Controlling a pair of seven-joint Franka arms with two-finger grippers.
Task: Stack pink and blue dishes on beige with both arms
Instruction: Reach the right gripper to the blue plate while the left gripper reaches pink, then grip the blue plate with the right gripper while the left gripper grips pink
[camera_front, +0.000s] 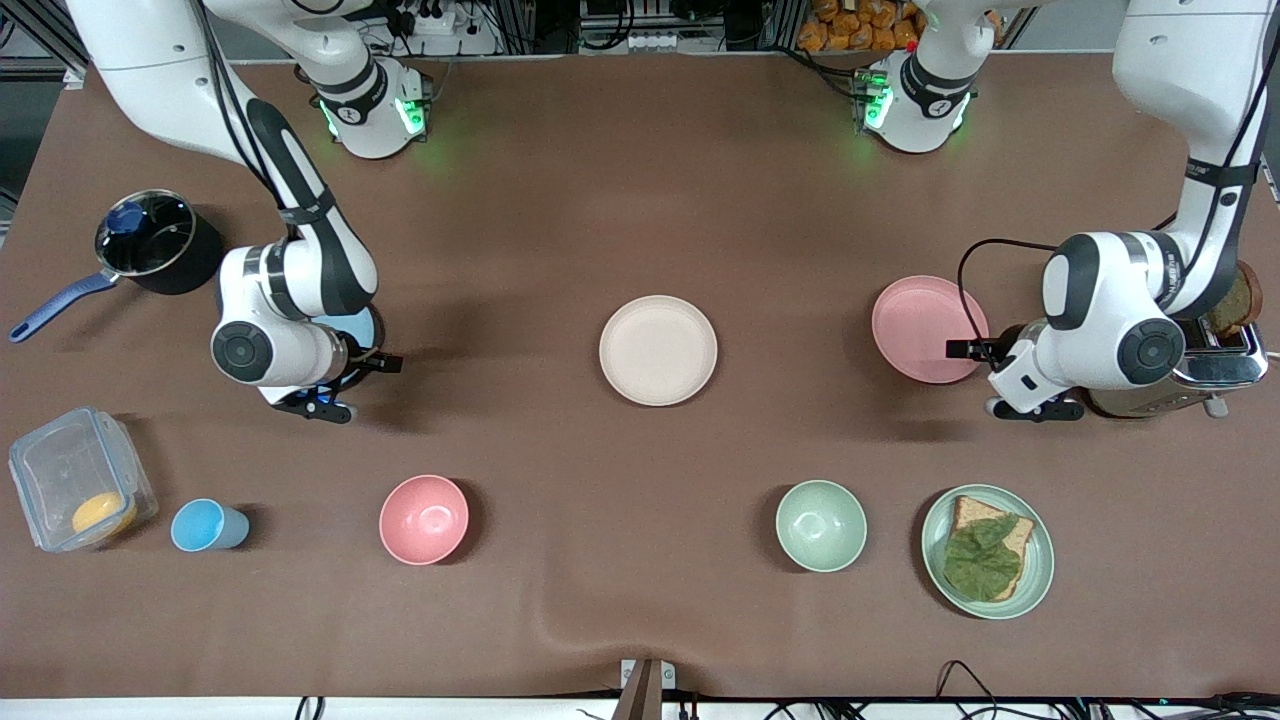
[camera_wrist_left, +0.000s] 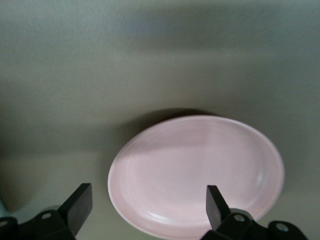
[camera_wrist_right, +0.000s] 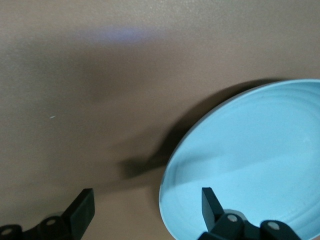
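- Beige plate (camera_front: 657, 350) sits bare at the worktop's centre, nothing stacked on it.
- Pink plate (camera_front: 920, 328) lies flat toward the left arm's end, well apart from the beige one.
- We see the left tool (camera_wrist_left: 150, 207) low over the pink plate's (camera_wrist_left: 197, 175) rim w/ fingers (camera_wrist_left: 80, 202) spread wide, not gripping anything.
- Blue plate (camera_front: 362, 325) lies toward the right arm's end, mostly hidden under that arm in the front view.
- Right tool (camera_wrist_right: 147, 207) hangs over the blue plate's (camera_wrist_right: 250, 160) edge, also spread open, empty.
- Nearer the front camera we note a pink bowl (camera_front: 424, 519), green bowl (camera_front: 821, 525), blue cup (camera_front: 205, 525) and green plate (camera_front: 1040, 565) w/ toast.
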